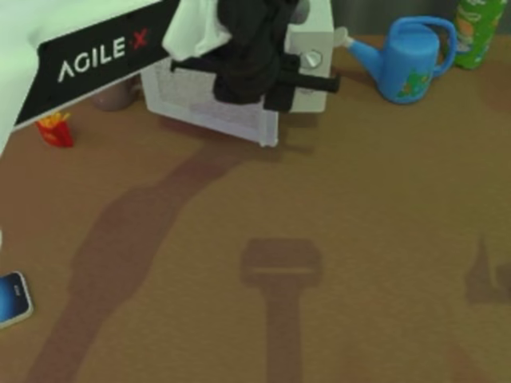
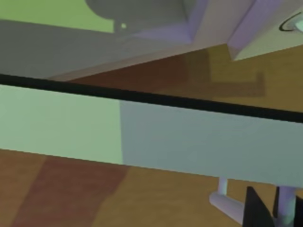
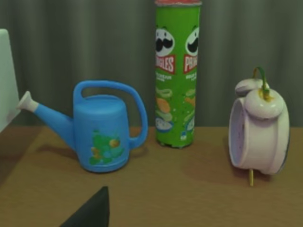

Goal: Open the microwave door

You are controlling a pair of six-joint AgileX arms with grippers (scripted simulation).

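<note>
The pale microwave (image 1: 318, 33) stands at the table's back, left of the middle, a round knob (image 1: 311, 58) on its right front. The microwave door (image 1: 200, 108), with its speckled mesh window, hangs swung out from the front, its free edge towards the table's front. My left gripper (image 1: 275, 97) reaches down over that edge. In the left wrist view the door (image 2: 189, 137) crosses the picture, and the left gripper (image 2: 279, 213) is shut on the door handle (image 2: 229, 204), dark fingers either side of its post. My right gripper (image 3: 92, 213) is out of the top view.
A blue watering can (image 1: 411, 60) and a green crisp tube (image 1: 479, 32) stand right of the microwave. A pink alarm clock (image 3: 258, 132) is near them. A red fries box (image 1: 54, 129) and a mug (image 1: 116, 94) sit at the left. A phone (image 1: 9, 299) lies at the front left.
</note>
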